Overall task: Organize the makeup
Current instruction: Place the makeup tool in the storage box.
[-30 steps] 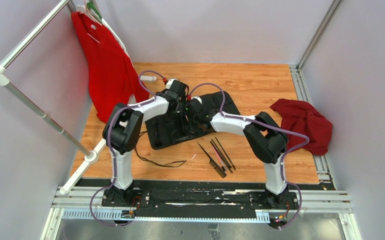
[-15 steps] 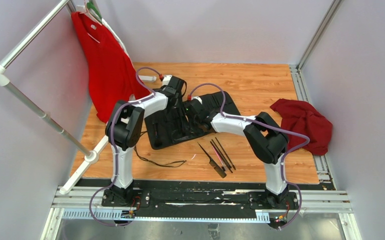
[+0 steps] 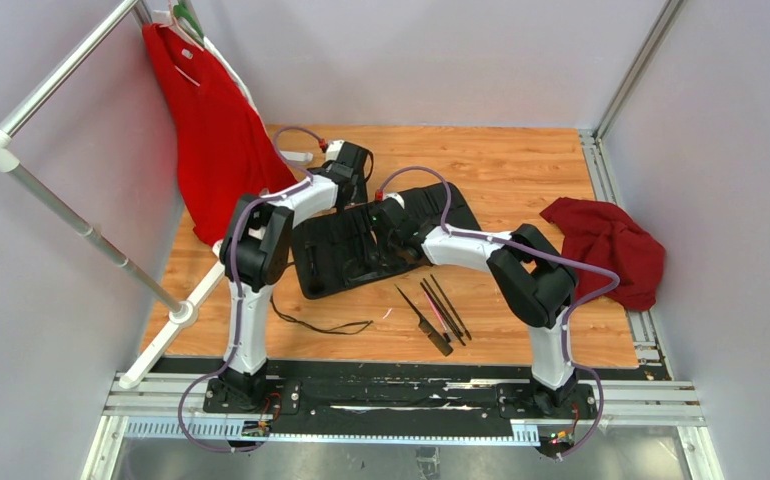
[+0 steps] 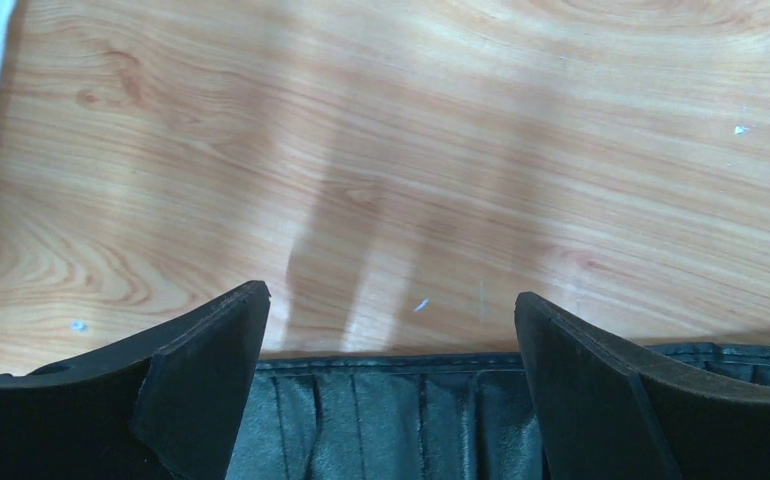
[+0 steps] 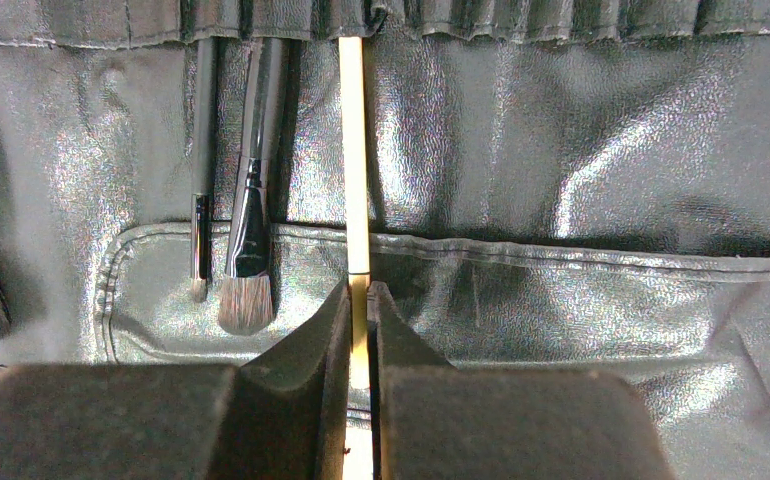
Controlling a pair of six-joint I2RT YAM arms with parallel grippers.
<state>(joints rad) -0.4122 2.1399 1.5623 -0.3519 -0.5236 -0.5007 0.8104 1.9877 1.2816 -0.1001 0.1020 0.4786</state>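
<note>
The black slotted case [image 3: 326,265] lies open mid-table. My right gripper [image 3: 378,228] is over it, shut [image 5: 359,295] on a thin pale stick-like tool [image 5: 357,150] whose far end sits under the case's slot band. Two brushes, a thin one [image 5: 201,160] and a wider one [image 5: 251,210], sit in the slots to its left. My left gripper [image 3: 349,190] is open and empty [image 4: 391,310] over the case's far edge [image 4: 391,420]. Several loose black makeup tools [image 3: 438,310], some with pink, lie on the wood in front of the case.
A thin black looped cord [image 3: 321,323] lies front left of the case. A red cloth [image 3: 606,250] lies at the right edge. A red garment [image 3: 216,140] hangs on a white rack [image 3: 91,235] at the left.
My left arm has drawn back a little further near the far edge of the case. My right gripper has stayed put on the pale tool.
</note>
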